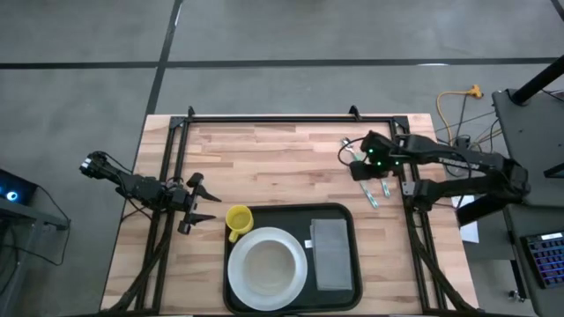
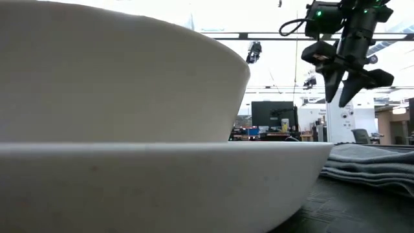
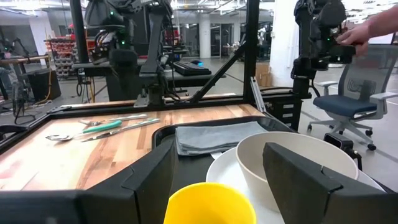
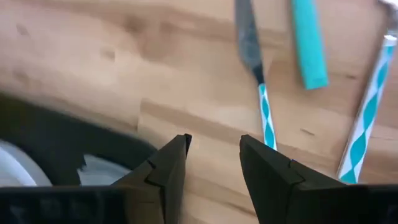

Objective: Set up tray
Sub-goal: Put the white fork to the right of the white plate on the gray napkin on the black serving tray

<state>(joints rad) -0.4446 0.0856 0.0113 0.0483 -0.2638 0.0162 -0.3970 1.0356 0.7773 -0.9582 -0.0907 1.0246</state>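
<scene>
The black tray (image 1: 348, 214) lies at the table's near edge. It carries a white bowl (image 1: 267, 267) on a white plate (image 1: 240, 283) and a folded grey napkin (image 1: 330, 254). A yellow cup (image 1: 239, 219) stands at the tray's far left corner. My left gripper (image 1: 210, 206) is level and open, just left of the cup; in its wrist view the cup (image 3: 208, 204) shows between its fingers. My right gripper (image 1: 350, 157) hangs open above the table, pointing steeply down, with nothing between its fingers (image 4: 214, 158). It is near teal-handled cutlery (image 1: 371, 187) lying beyond the tray's far right corner.
A dark frame (image 1: 282, 118) runs round the table's far, left and right sides. Bare wood lies between the tray's left part and the far rail. In the left wrist view a person's hand (image 3: 373, 28) shows beyond the table, at an arm's mount.
</scene>
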